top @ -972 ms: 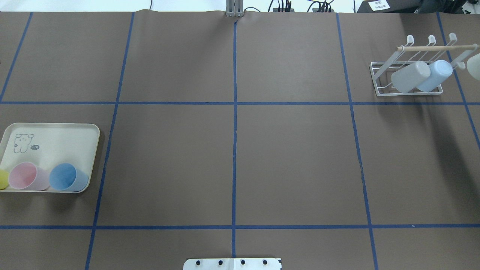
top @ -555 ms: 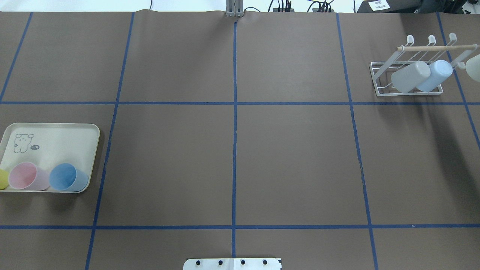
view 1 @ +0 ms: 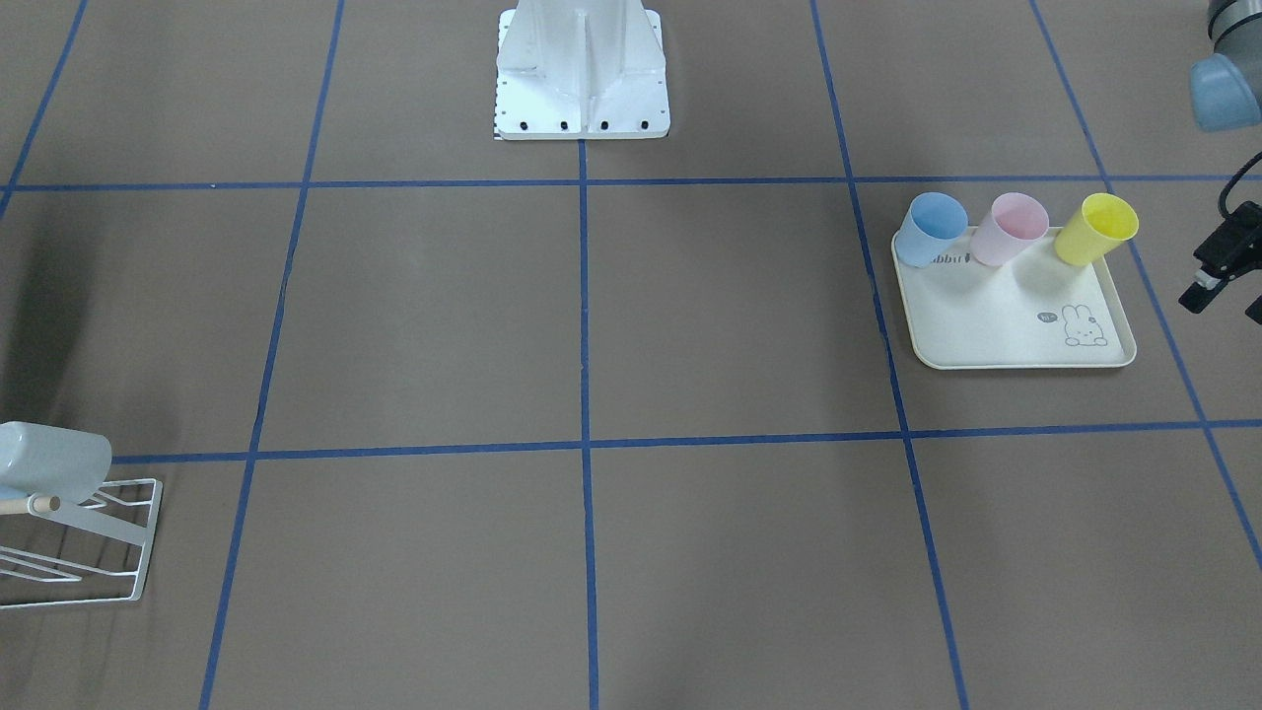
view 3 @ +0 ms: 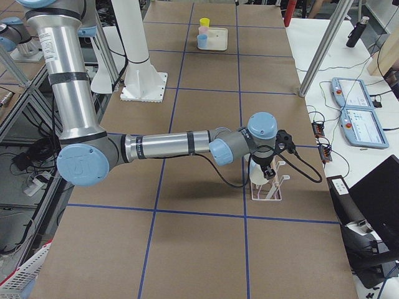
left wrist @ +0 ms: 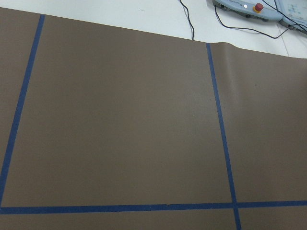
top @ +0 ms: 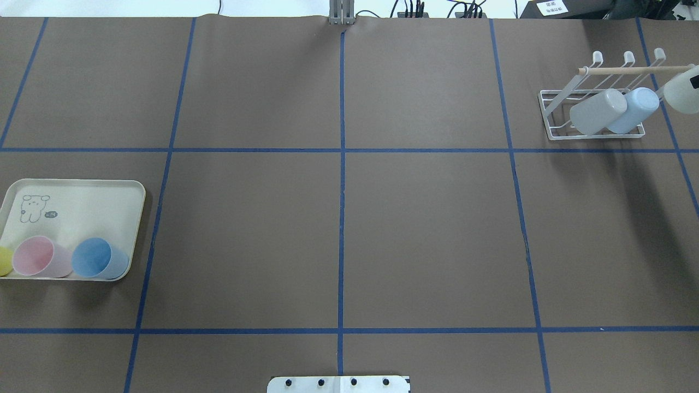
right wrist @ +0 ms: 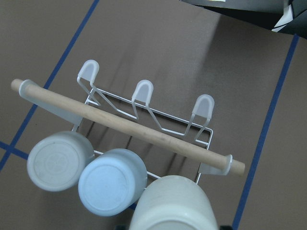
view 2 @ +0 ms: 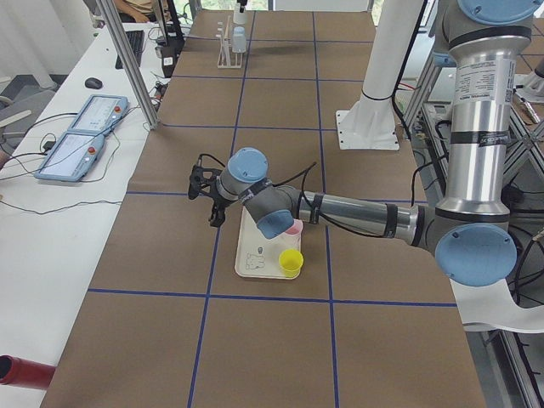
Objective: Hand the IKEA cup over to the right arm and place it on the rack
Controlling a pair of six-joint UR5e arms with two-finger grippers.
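My right claw [view 3: 269, 167] grips the cream plastic cup [right wrist: 171, 203] low against the white wire-frame rack [right wrist: 143, 92], just beside the pale blue plastic cup [right wrist: 112, 181] hung there. My left claw [view 1: 1221, 266] hovers well apart from the rack. It is open.

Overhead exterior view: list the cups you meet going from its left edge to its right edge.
yellow cup → pink cup → blue cup → grey cup → pale blue cup → cream cup, cut off by the right edge.
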